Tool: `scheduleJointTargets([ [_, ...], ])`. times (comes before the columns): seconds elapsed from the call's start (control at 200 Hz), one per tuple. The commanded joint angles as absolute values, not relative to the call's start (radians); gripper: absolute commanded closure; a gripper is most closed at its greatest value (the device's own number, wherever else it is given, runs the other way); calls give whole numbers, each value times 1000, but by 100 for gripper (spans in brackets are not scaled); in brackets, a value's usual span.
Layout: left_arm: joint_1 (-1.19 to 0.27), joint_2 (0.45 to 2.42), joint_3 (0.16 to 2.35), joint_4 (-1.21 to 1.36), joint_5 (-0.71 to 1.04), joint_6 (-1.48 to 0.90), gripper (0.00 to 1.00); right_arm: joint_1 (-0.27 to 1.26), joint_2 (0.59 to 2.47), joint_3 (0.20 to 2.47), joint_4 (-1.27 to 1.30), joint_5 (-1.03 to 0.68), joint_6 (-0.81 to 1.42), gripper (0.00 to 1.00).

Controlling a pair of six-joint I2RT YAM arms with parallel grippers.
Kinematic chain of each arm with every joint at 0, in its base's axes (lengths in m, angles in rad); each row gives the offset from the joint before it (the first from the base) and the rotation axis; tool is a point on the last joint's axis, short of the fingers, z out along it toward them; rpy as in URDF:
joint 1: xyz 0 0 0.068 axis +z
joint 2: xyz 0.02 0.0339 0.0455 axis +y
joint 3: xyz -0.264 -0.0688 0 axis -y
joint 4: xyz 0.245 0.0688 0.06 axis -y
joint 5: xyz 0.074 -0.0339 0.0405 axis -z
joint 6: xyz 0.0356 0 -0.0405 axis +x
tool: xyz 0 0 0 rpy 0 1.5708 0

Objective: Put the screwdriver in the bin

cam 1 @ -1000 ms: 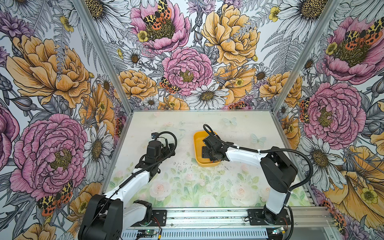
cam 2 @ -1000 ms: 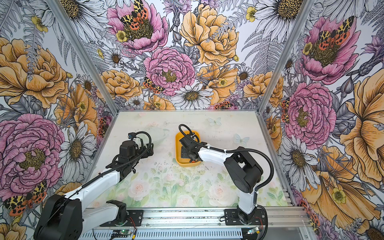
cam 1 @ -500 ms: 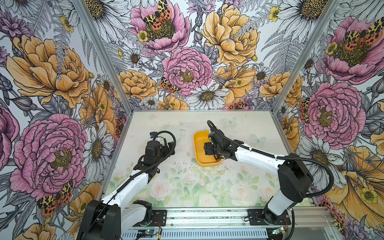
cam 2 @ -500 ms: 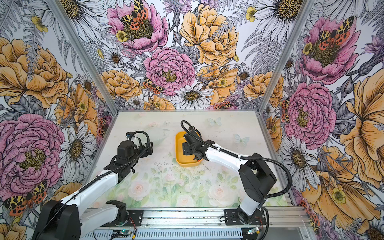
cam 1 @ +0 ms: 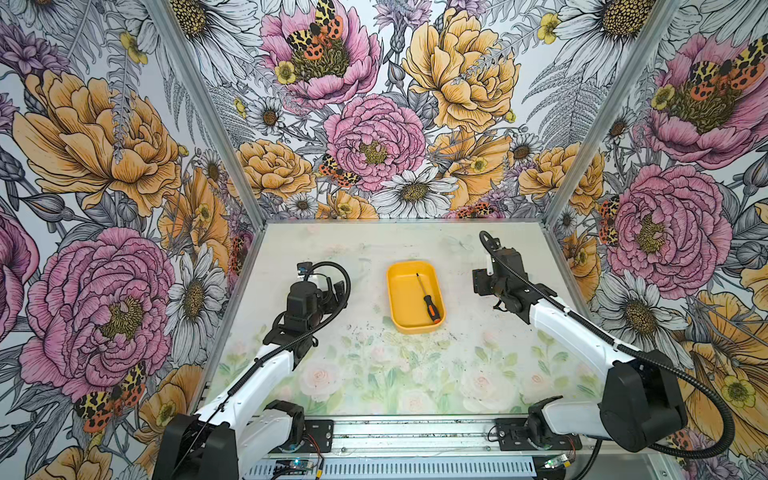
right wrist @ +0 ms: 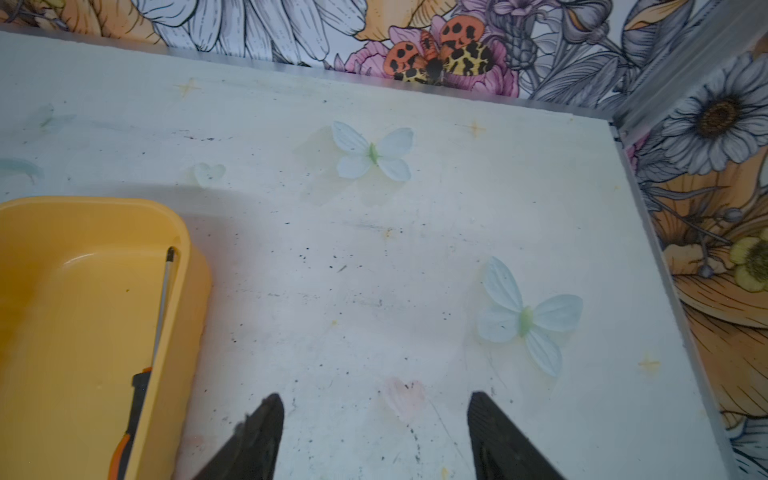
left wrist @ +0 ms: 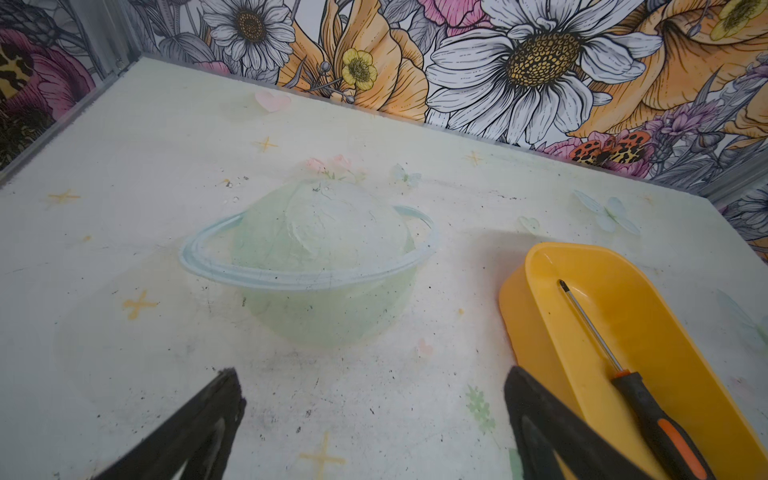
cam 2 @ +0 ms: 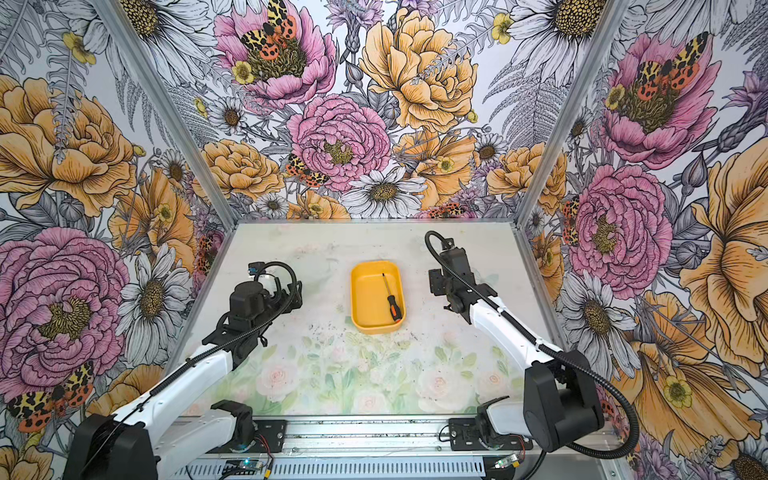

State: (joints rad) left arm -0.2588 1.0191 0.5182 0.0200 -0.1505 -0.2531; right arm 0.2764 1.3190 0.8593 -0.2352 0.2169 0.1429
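The slim, black-and-orange-handled steel screwdriver lies flat inside the shallow yellow-orange plastic bin. It looks light, stiff and apt to roll, so the thicker handle offers the surest hold. The left gripper and right gripper both gape empty.

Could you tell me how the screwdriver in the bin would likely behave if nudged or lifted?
The screwdriver looks stiff: thin metal shaft, solid handle. Its rounded handle may roll until the bin wall stops it. Lifted by the shaft, it would probably tip handle-down.
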Motion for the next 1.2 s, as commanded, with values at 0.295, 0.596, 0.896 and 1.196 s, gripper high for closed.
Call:
scheduleJointTargets([
  [0.295, -197, 1018, 520, 239, -253, -4, 1, 132, 1328, 551, 317, 275, 90, 29],
  [0.596, -148, 1062, 401, 464, -237, 70, 1, 94, 1336, 390, 655, 344, 73, 29],
  [0.896, -132, 1119, 330, 607, -216, 82, 1, 51, 1360, 281, 909, 327, 87, 29],
  [1.196, -123, 1170, 269, 740, -216, 85, 1, 49, 1511, 336, 951, 263, 58, 29],
])
